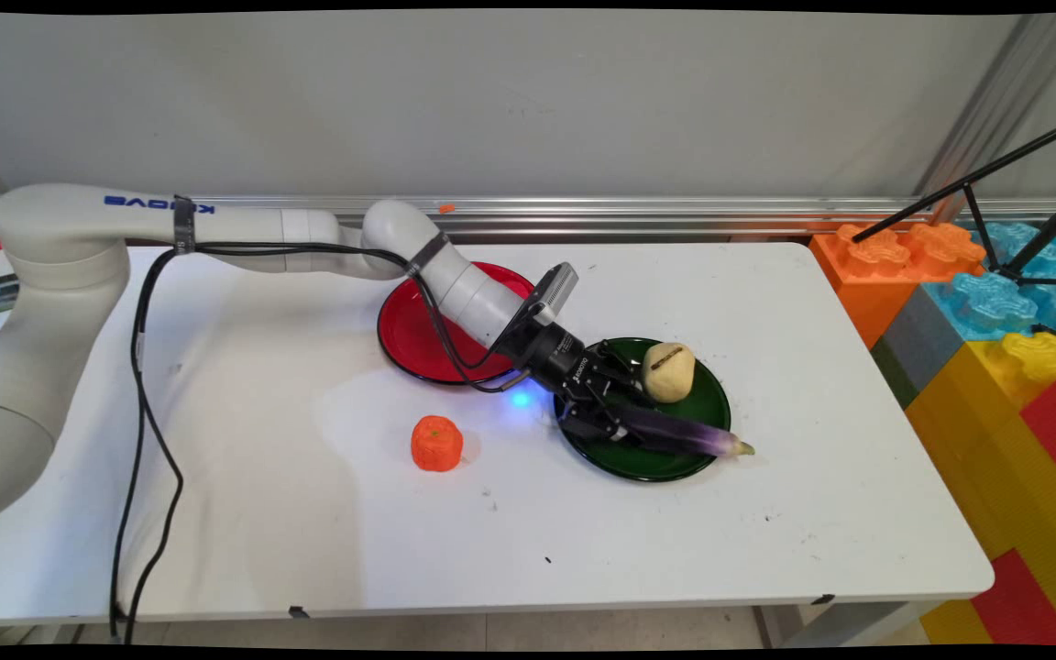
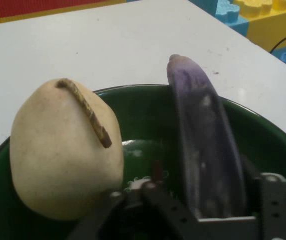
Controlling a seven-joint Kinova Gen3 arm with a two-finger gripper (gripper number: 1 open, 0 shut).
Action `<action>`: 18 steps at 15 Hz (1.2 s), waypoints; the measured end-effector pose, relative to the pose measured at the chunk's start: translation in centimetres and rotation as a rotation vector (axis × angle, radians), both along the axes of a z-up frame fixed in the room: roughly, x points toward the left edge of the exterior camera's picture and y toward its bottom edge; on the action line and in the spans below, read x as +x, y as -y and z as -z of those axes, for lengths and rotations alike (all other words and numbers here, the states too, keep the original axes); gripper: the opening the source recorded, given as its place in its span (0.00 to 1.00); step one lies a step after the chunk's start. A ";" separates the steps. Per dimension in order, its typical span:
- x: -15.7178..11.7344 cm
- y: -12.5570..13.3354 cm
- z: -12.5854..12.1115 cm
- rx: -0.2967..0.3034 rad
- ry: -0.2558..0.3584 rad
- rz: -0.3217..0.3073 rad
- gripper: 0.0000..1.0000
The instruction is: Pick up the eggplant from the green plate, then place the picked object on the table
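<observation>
Main view: arm reaches in low from the left, gripper (image 1: 615, 412) down over the near-left part of the green plate (image 1: 675, 463). Purple eggplant (image 1: 684, 437) sits between the fingers, its stem end sticking out past the fingertips and over the plate's rim on the side away from the wrist. Fingers look closed in on the eggplant's thick end, narrow gap, contact on both sides as far as I can tell. Pale pear (image 1: 669, 371) with a brown stem stands on the same plate, just beside the gripper on its far side, close to the upper finger but contact not clear. Red plate (image 1: 409, 335) lies behind the wrist, partly covered by the forearm. Orange tangerine-like fruit (image 1: 436, 444) on the white table (image 1: 262, 513), behind the hand and off toward the camera, apart from both plates. Coloured toy blocks (image 1: 995, 312) stacked past the table's right end, well ahead of the hand. Hand view: eggplant (image 2: 203, 145) runs straight out from the gripper (image 2: 203, 205) between the fingers, right of centre, tip over the green plate's (image 2: 143, 115) far rim. Pear (image 2: 65, 150) fills the left, on the plate, just beside the left finger. Table (image 2: 107, 45) beyond, blocks (image 2: 263, 20) at the top edge.
</observation>
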State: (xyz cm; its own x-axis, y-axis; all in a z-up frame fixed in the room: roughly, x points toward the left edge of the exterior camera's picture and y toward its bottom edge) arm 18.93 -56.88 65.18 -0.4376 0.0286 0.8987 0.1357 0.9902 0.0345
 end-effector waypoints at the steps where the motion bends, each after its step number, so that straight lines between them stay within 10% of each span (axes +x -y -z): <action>1: 0.0 0.1 0.0 0.000 -0.001 0.000 0.00; 18: 3.7 -2.0 -5.9 0.030 -0.090 -0.028 0.00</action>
